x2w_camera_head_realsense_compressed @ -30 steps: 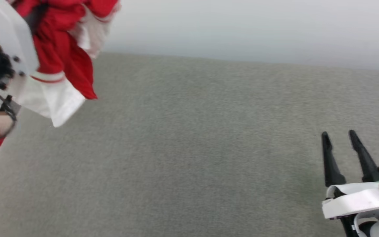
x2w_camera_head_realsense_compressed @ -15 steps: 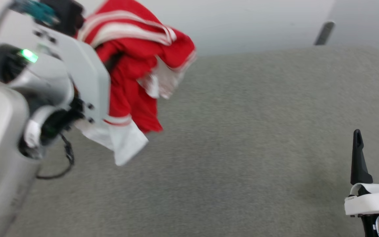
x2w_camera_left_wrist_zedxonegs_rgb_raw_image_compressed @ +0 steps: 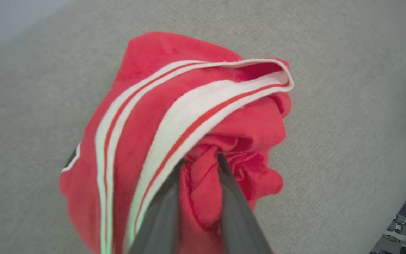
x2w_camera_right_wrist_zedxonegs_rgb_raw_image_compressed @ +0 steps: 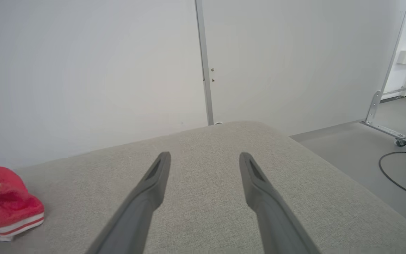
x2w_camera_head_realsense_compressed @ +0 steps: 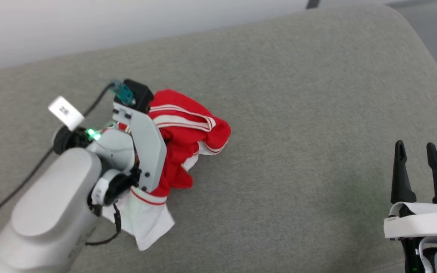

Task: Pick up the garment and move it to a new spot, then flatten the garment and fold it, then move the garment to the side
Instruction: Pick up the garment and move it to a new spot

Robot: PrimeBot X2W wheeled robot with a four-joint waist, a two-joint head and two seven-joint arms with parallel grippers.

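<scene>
The garment [x2w_camera_head_realsense_compressed: 182, 132] is a bunched red shirt with a white sleeve and white-and-red striped trim, lying in a heap on the grey cushion, left of centre in the head view. My left gripper [x2w_camera_left_wrist_zedxonegs_rgb_raw_image_compressed: 200, 162] is shut on a red fold of the garment [x2w_camera_left_wrist_zedxonegs_rgb_raw_image_compressed: 203, 106]; in the head view its fingers are hidden behind its pale wrist. My right gripper [x2w_camera_head_realsense_compressed: 415, 149] stands open at the lower right, well apart from the cloth, nothing between its fingers. From the right wrist, the right gripper [x2w_camera_right_wrist_zedxonegs_rgb_raw_image_compressed: 204, 158] is open over bare cushion, the garment [x2w_camera_right_wrist_zedxonegs_rgb_raw_image_compressed: 5, 203] far left.
The grey cushion [x2w_camera_head_realsense_compressed: 298, 113] spreads wide, with a rounded corner at the upper right. A white wall [x2w_camera_right_wrist_zedxonegs_rgb_raw_image_compressed: 100, 70] and door frame stand behind it. Grey floor with a black cable [x2w_camera_right_wrist_zedxonegs_rgb_raw_image_compressed: 397, 173] and a wheeled stand lies to the right.
The head camera has swung down and right, shifting the whole picture. The garment, hanging from the left gripper before, now rests bunched on the cushion. The right gripper stays open.
</scene>
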